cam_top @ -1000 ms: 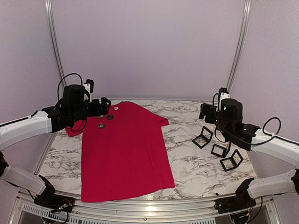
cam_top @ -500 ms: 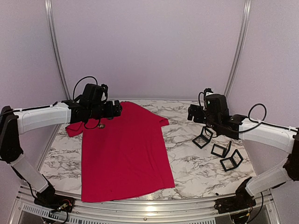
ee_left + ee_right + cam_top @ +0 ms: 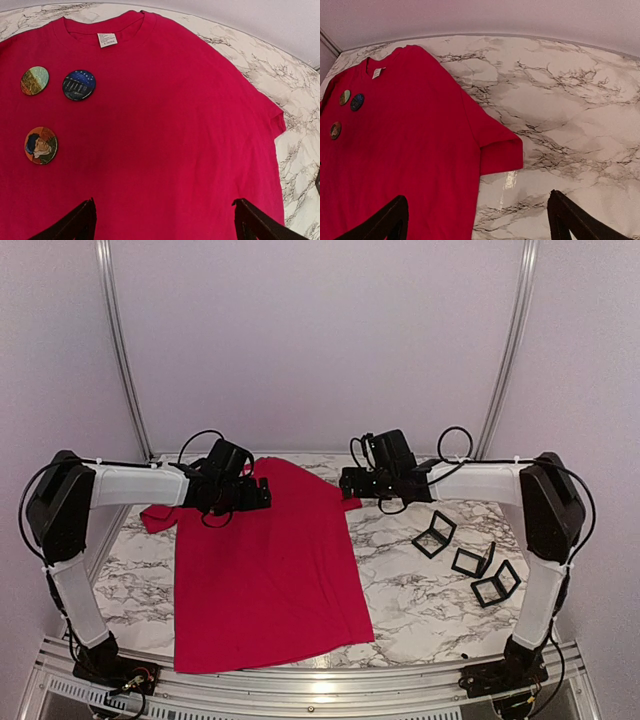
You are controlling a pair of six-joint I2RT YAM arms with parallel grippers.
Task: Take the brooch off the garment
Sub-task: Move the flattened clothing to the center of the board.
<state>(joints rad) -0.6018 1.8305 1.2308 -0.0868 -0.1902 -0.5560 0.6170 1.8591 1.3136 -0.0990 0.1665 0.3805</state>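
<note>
You are at the approach step, and neither arm has gripped anything yet. The garment [image 3: 265, 560] lies flat on the surface [image 3: 430, 590] with its collar toward the far side. Three round badges are pinned near the collar on your left side: a green-gold brooch [image 3: 34, 80], a dark blue brooch [image 3: 79, 85] just beside it, and a portrait brooch [image 3: 41, 145] nearer to you. The task does not say which one is meant.

Your left tool [image 3: 255, 496] hovers over the upper chest with its fingers spread wide and nothing held. In its wrist view, all three badges lie off to the left of the gap rather than between the fingers. Your right tool [image 3: 350, 483] hangs over the opposite sleeve, also wide apart and empty.

The next move probably calls for carrying the left tool sideways until one badge sits between its fingers, then lowering it onto the rim. The right tool would likely need to pin the cloth close by so the shirt does not lift. The fastening behind each badge is hidden.
</note>
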